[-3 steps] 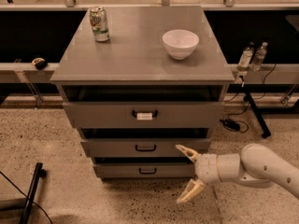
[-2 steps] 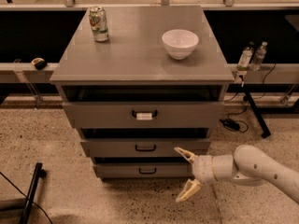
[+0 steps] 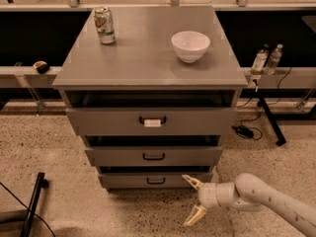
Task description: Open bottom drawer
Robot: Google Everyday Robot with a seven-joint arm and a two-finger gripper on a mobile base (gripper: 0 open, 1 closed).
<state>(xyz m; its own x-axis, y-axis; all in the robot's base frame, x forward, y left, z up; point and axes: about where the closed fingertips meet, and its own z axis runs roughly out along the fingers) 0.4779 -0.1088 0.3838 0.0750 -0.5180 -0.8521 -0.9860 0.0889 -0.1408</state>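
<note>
A: Anything hidden or cut off?
B: Rounded white arm (image 3: 269,201) clipped by the right edge. Drawer interiors dark, contents unreadable. Small dark lump (image 3: 40,66) on the left ledge, not identifiable.

A: Gripper?
B: Cream two-finger gripper (image 3: 186,200) low over the floor, just right of the bottom drawer (image 3: 123,180), apart from it. Jaws spread wide, pinching nothing.

A: The drawer itself?
B: Lowest and shallowest grey front of the grey metal bench (image 3: 143,58), with a small black loop handle (image 3: 156,180). Dark gap above the front; cannot tell whether it is pulled out.

A: Surfaces and room?
B: Smooth matte bench top carrying a green-and-white drinks can (image 3: 104,25) and a glossy round white bowl (image 3: 190,46), well apart. Speckled stone-like floor (image 3: 49,147). Two clear plastic bottles (image 3: 260,60) on the right ledge.
</note>
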